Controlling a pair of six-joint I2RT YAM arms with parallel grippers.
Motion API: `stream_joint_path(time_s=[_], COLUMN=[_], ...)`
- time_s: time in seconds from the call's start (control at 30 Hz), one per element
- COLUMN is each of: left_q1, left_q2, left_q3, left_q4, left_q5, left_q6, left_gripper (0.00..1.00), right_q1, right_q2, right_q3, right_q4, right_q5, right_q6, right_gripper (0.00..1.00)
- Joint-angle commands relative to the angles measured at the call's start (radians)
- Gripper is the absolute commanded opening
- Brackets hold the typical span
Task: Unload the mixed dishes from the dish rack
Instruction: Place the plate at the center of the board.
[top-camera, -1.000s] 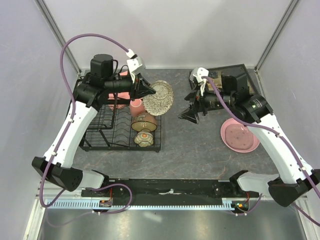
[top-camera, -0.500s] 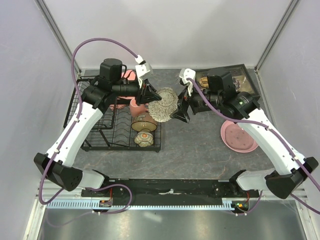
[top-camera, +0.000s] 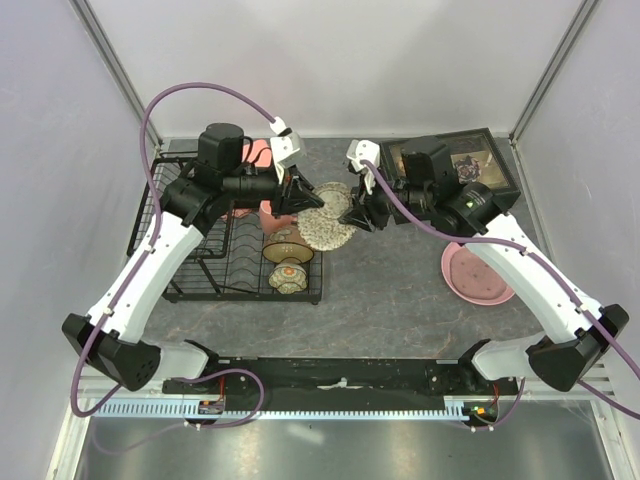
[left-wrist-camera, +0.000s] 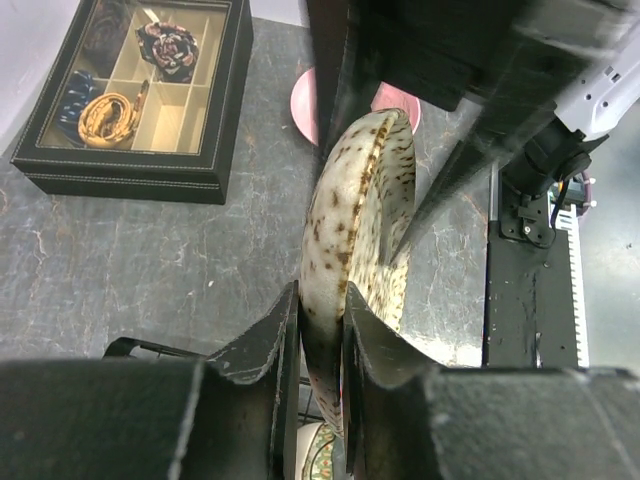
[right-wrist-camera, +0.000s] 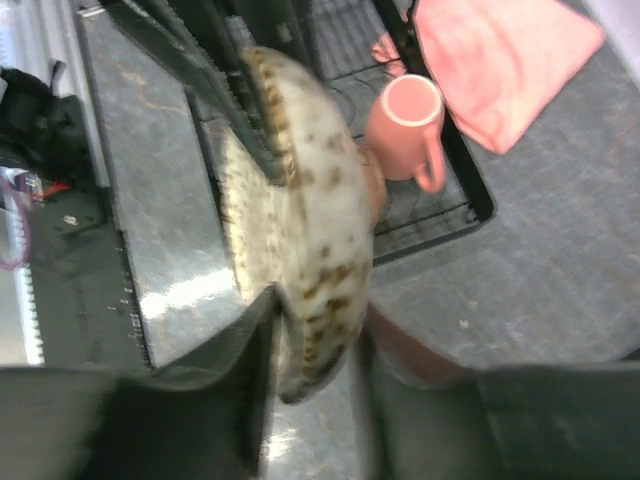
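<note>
Mid-frame, beside rack (top-camera: 200, 270): speckled bowl (top-camera: 328, 222) clenched by left fingers (left-wrist-camera: 270, 350). Right fingers (right-wrist-camera: 240, 350) set astride opposite rim, grip unconfirmed. Plate (top-camera: 478, 270) already laid on bench (top-camera: 380, 300), right. Mug (right-wrist-camera: 405, 125) and small bowl (top-camera: 288, 275) left in rack.

the dark grey table (top-camera: 390, 290) carries a black wire rack (top-camera: 215, 270) at left, a pink plate (top-camera: 478, 272) at right, a black trinket box (top-camera: 478, 162) upper right, and a pink cloth (right-wrist-camera: 500, 60) beside the rack.

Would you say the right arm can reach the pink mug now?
Probably not: the speckled bowl sits inside the right claw, and the left claw gripping that bowl stands before the mug.
</note>
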Motion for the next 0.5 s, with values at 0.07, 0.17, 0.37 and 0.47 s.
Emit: stream_joint_path(time_s=[0.07,0.17,0.37,0.47], left_q1=[-0.007,-0.007,-0.007,-0.007], left_q2=[-0.053,-0.054,-0.070,-0.081], left_q3=[-0.007,-0.014,-0.036,-0.034], left_q4=[0.082,0.085,0.105,0.106], left_q5=[0.048,0.048,0.029,0.005], left_q6=[-0.041,-0.041,-0.046,-0.040], left_gripper=[0.02,0.04,0.52,0.72], right_q1=[0.005,0.005,0.005,0.006], right_q2=[0.002,-0.007,-0.041,-0.056], right_q3=[0.034,0.019,-0.035,-0.055], right_q4=[0.026,0.032,0.055,0.057], right_q5=[0.034,0.048,0.104,0.164], right_q6=[-0.004,-0.002,-0.004,-0.004], right_gripper=[0.10,0.00,0.00,0.00])
